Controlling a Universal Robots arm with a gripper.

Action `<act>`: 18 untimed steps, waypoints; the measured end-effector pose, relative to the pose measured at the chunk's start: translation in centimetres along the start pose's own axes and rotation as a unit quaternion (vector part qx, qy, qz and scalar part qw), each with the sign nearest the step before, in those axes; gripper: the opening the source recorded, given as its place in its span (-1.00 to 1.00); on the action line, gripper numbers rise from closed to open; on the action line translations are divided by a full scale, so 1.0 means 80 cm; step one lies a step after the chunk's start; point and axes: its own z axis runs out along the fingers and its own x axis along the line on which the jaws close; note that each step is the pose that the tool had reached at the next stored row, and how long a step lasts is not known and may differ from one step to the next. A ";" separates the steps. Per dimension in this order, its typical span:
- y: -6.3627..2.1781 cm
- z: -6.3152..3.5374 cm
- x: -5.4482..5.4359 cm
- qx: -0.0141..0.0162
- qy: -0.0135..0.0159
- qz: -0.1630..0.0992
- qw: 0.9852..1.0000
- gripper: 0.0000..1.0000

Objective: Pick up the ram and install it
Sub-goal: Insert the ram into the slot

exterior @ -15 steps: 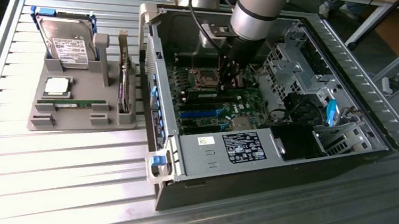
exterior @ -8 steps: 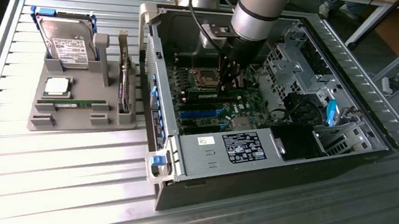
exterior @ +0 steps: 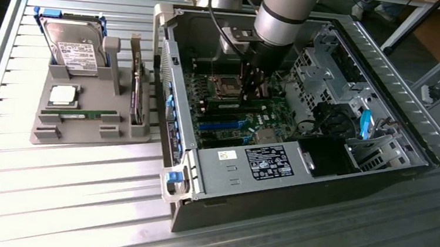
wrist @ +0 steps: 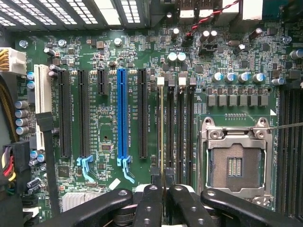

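My tool (wrist: 163, 198) pinches the ram (wrist: 162, 127) edge-on, probably seated in its motherboard (wrist: 109, 61) slot, upright so it lines up; the twin stick (exterior: 79, 114) lies at 9 o'clock on the desk tray (exterior: 85, 133)

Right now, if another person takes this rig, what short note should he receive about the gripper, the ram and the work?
Gripper: inside the open computer case, low over the motherboard, shut on the ram.
Ram: seen edge-on in the wrist view, standing along the memory slots, beside the empty processor socket. Whether it is fully seated cannot be told.
Twin ram stick: lies in the grey parts holder outside the case, at the exterior view's left, near the processor chip and the hard drive.
Done: ram picked up and brought to the slots.
Left: confirm seating, release.
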 end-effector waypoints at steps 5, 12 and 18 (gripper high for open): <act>-0.001 0.001 0.000 0.000 0.000 0.000 1.000 -0.78; -0.003 0.003 0.000 0.000 0.000 0.000 1.000 -0.76; -0.003 -0.024 0.000 0.000 0.000 0.000 1.000 -0.63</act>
